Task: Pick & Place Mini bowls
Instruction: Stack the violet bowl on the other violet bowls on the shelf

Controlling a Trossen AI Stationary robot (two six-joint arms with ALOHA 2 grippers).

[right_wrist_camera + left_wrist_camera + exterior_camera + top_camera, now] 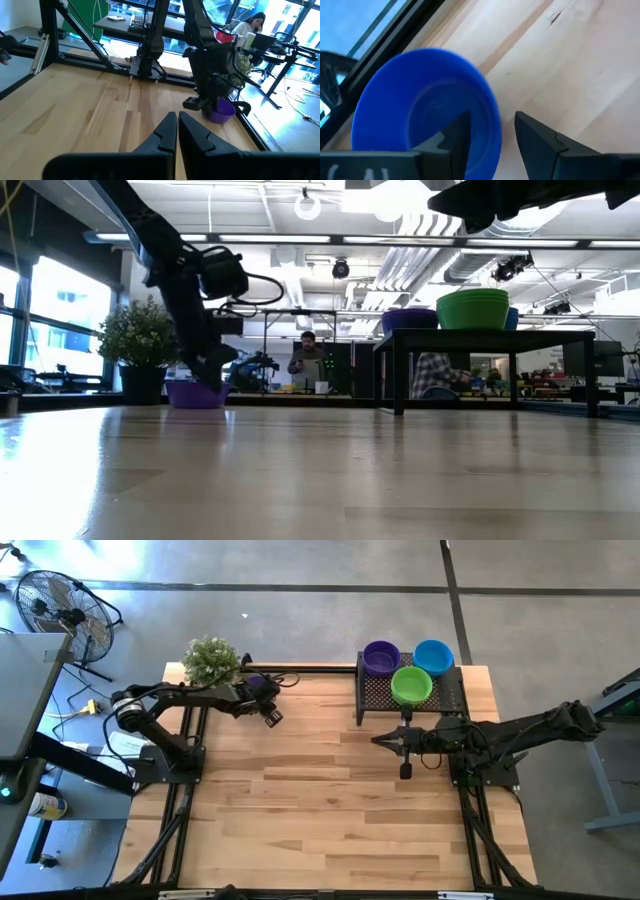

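Note:
A purple mini bowl (263, 687) rests upright on the table's far left part, next to the potted plant (212, 660). My left gripper (492, 120) is open and slants down over this bowl (420, 105), its fingers straddling the rim. The bowl also shows in the low view (195, 394) and in the right wrist view (221, 111). Purple (381, 657), blue (434, 656) and green (411, 685) bowls sit on the black mesh tray (452, 698) at the far right. My right gripper (177, 120) hangs shut and holds nothing, in front of the tray (383, 740). My left gripper has one finger (452, 137) over the inside of the purple bowl and the other (540, 140) outside it, with the rim (496, 127) between them. It comes slanting down from the table's left. Whether either finger touches the bowl I cannot tell.
The tray stands raised on legs (490, 333), with a green stack (472, 308) on it. The plant (140, 340) stands close behind the left arm. Bare wood fills the table's middle and near half (320, 820). A person (307, 362) sits in the room beyond.

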